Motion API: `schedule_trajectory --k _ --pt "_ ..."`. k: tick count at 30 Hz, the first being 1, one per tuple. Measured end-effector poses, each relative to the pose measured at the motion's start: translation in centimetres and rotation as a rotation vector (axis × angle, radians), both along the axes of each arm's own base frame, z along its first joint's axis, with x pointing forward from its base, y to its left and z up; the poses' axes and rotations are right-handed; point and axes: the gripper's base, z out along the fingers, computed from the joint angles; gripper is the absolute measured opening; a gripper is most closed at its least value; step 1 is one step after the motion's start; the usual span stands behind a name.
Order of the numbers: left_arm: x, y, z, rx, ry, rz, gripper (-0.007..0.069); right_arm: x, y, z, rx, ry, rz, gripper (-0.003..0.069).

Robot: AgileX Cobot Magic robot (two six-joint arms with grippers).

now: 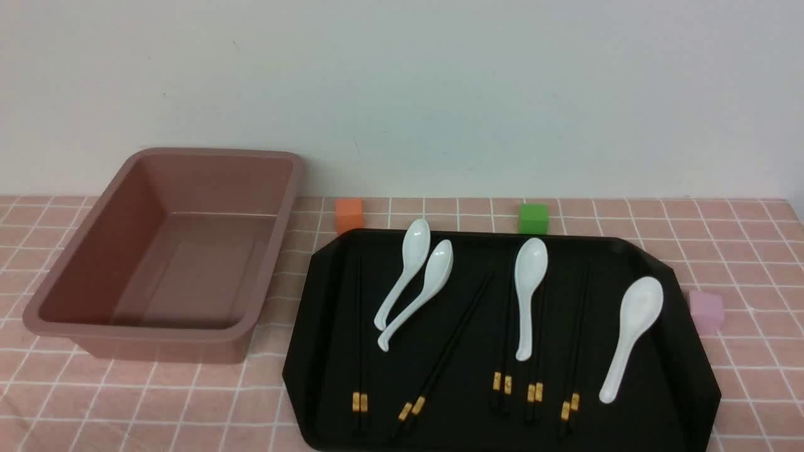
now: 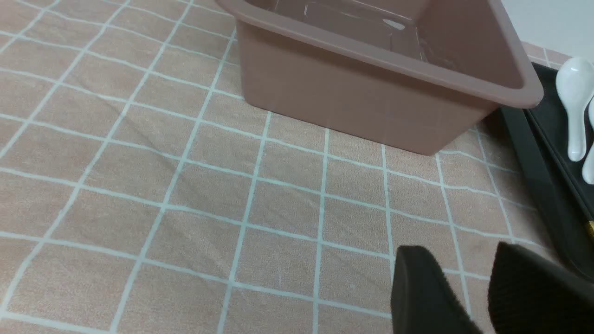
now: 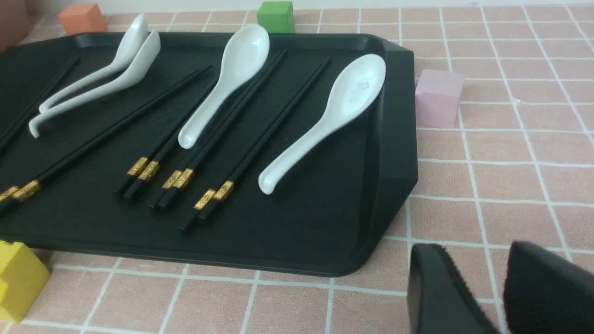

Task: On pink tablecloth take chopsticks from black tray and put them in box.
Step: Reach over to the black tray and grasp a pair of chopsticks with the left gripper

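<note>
- The chopsticks (image 1: pixel 447 351) are lying in what look like five pairs on the black tray (image 1: pixel 681 339). Their gold-banded thick ends are pointing toward the robot.
- They are looking light, stiff, thin and glossy, so I am expecting them to slip or roll out of a pinch and to lie too flat for a finger to get under.
- I am judging the best hold to be near the gold bands, across both sticks of a pair, where the shafts are thickest and easiest to see.
- White spoons (image 1: pixel 531 295) are lying among the pairs. One handle seems to be resting against a middle pair, so that pair may be awkward to lift.
- The box (image 1: pixel 169 344) is standing empty on the pink tablecloth (image 1: pixel 157 402), just beside the tray on the robot's left.
- The left gripper (image 2: pixel 461 253) is hovering over cloth near the box, and the right gripper (image 3: pixel 478 253) beside the tray's near right corner. Both jaws are standing narrowly apart and holding nothing.
- Black sticks on black tray are making the thin far tips hard to trace.
- The front view is cutting off the tray's near edge and showing neither arm.
- The right wrist view is cutting off the leftmost pair.
- Orange (image 1: pixel 349 215), green (image 1: pixel 533 218), pink (image 1: pixel 706 311) and yellow (image 3: pixel 18 278) cubes are sitting around the tray.
</note>
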Motion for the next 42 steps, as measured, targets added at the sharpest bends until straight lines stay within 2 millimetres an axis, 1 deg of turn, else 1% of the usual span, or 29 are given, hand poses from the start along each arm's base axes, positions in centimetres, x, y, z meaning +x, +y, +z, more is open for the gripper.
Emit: schedule_trajectory --k 21,27,28,31,33,35,39,40,42 --pt "0.0 0.0 0.0 0.001 -0.002 0.000 0.0239 0.0 0.0 0.0 0.000 0.000 0.000 0.0240" --pt "0.2 0.0 0.7 -0.003 -0.080 0.005 0.0239 0.0 0.0 0.0 0.000 0.000 0.000 0.0240" --pt "0.2 0.0 0.8 -0.033 -0.094 0.008 0.0239 0.0 0.0 0.0 0.000 0.000 0.000 0.0240" --pt "0.3 -0.2 1.3 -0.213 -0.137 0.030 0.0239 0.0 0.0 0.0 0.000 0.000 0.000 0.0240" --pt "0.4 -0.4 1.8 -0.438 -0.170 0.057 0.0239 0.0 0.0 0.0 0.000 0.000 0.000 0.0240" --pt "0.4 -0.4 2.2 -0.601 -0.195 0.077 0.0239 0.0 0.0 0.0 0.000 0.000 0.000 0.0240" --pt "0.5 -0.2 2.9 -0.742 -0.261 0.101 0.0238 0.0 0.0 0.0 0.000 0.000 0.000 0.0240" --pt "0.5 -0.2 2.9 -0.742 -0.261 0.101 0.0238 0.0 0.0 0.0 0.000 0.000 0.000 0.0240" --pt "0.3 -0.4 4.1 -0.794 -0.255 0.083 0.0208 0.0 0.0 0.0 0.000 0.000 0.000 0.0240"
